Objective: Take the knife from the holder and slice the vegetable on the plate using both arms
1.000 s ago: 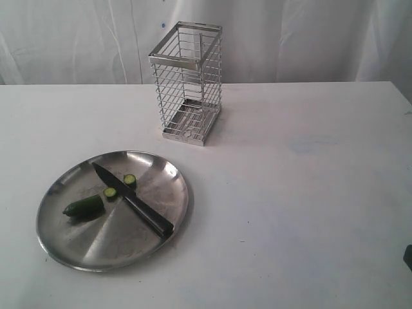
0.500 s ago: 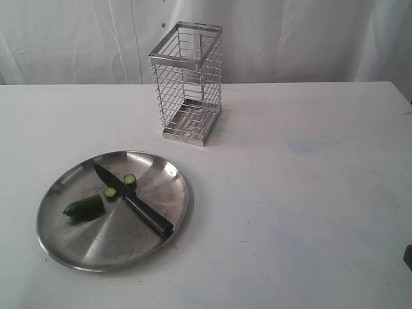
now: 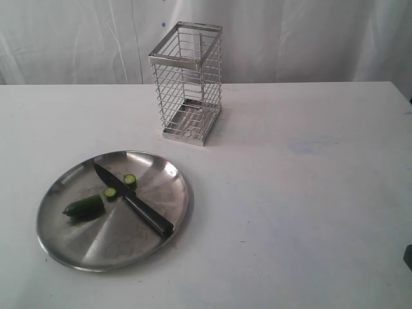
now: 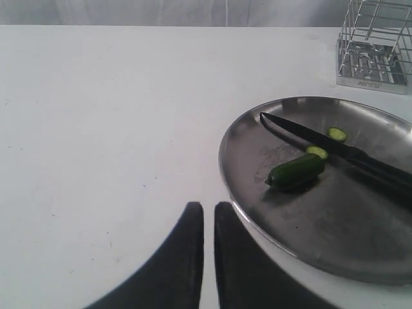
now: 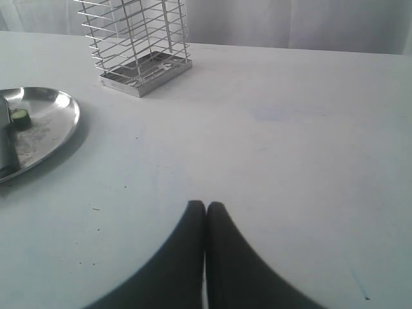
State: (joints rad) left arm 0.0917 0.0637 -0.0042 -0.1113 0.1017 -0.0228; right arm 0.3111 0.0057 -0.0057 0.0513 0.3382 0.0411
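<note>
We think the job looks almost done. The knife (image 3: pixel 132 199) is out of the holder (image 3: pixel 187 84) and lies flat on the plate (image 3: pixel 77 248). Its tip points to about 10 o'clock and its handle reaches the plate's rim at about 4 o'clock. The holder stands empty at the back of the table (image 3: pixel 309 193), at about 1 o'clock from the plate and well apart from it.

The vegetable (image 3: pixel 84 206) has been cut. The big green piece lies on the plate at about 9 o'clock from the knife's middle. One small round slice (image 3: pixel 111 192) sits just beside the blade on the same side as the big piece. A second slice (image 3: pixel 130 179) sits on the other side of the blade, close to it.

We see no arm over the table in the wide view. Our left gripper (image 4: pixel 208 212) is empty, with its two fingers close together and only a thin gap between them. It hangs over bare table just outside the plate's rim. Our right gripper (image 5: pixel 206 209) is empty too, with its fingers pressed together, and it is far from the plate and the holder.

We judge that the slicing is done. Nothing seems left, unless the knife should go back.
</note>
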